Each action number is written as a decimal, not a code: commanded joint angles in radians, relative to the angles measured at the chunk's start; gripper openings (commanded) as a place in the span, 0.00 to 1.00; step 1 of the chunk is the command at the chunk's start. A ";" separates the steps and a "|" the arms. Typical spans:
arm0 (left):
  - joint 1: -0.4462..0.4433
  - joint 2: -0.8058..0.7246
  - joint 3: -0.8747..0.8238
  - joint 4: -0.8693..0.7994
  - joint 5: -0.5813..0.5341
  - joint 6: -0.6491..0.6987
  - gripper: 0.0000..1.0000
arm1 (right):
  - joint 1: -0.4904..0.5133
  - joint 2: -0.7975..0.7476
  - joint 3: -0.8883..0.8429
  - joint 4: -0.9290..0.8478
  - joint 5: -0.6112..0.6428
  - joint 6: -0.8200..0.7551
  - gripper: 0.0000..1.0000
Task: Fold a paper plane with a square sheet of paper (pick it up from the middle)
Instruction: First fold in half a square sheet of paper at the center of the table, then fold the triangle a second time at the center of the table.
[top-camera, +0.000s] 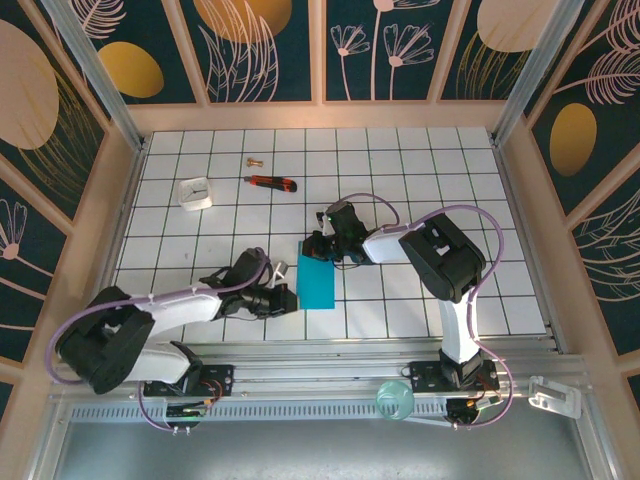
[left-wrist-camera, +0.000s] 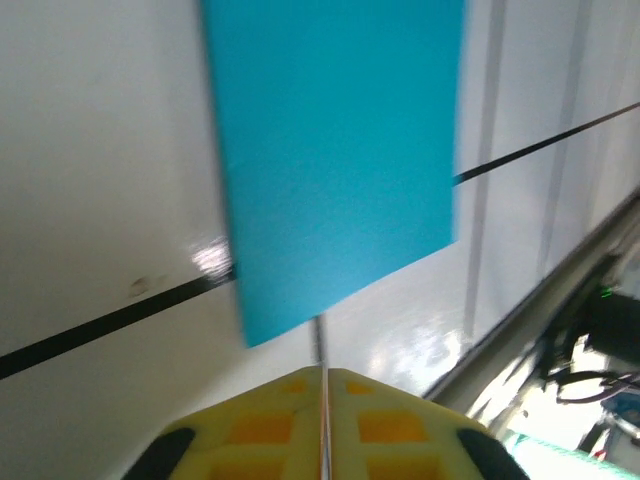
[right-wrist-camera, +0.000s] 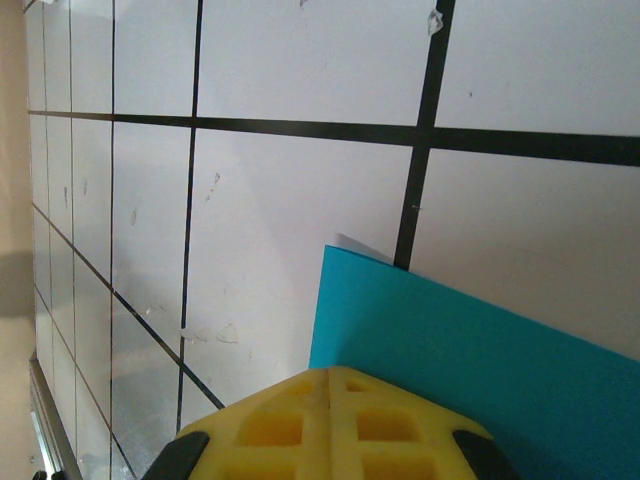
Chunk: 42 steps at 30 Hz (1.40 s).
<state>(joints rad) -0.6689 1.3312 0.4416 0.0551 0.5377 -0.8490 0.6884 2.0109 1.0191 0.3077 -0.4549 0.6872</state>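
The square sheet of paper (top-camera: 319, 282) lies on the tiled table as an upright teal rectangle, narrower than it is tall. My left gripper (top-camera: 287, 291) sits low at the sheet's left edge. In the left wrist view its yellow fingers (left-wrist-camera: 270, 420) are slightly open, with the paper (left-wrist-camera: 335, 150) just beyond the tips (left-wrist-camera: 323, 372) and blurred. My right gripper (top-camera: 319, 247) is at the sheet's far edge. In the right wrist view its tips (right-wrist-camera: 325, 372) are shut at a corner of the paper (right-wrist-camera: 470, 350), which runs off behind the right finger (right-wrist-camera: 400, 425). Nothing shows between either pair of jaws.
A small white square block (top-camera: 195, 192) stands at the back left. A red-and-black utility knife (top-camera: 271, 182) and a small brass piece (top-camera: 251, 160) lie behind the paper. The metal rail (top-camera: 330, 350) borders the table's near edge, with a pale green round object (top-camera: 395, 400) in front of it.
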 joint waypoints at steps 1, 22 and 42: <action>0.045 -0.058 0.029 0.071 -0.039 -0.071 0.17 | -0.007 0.004 -0.013 -0.119 0.037 -0.048 0.00; 0.068 0.259 0.210 0.211 -0.123 -0.061 0.16 | -0.013 -0.472 -0.347 -0.104 0.064 -0.024 0.26; 0.037 0.359 0.202 0.441 -0.325 -0.292 0.06 | -0.034 -0.536 -0.337 -0.266 0.134 -0.113 0.27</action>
<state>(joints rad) -0.6159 1.7473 0.6571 0.4217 0.2237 -1.0798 0.6598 1.4986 0.6701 0.0761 -0.3378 0.6006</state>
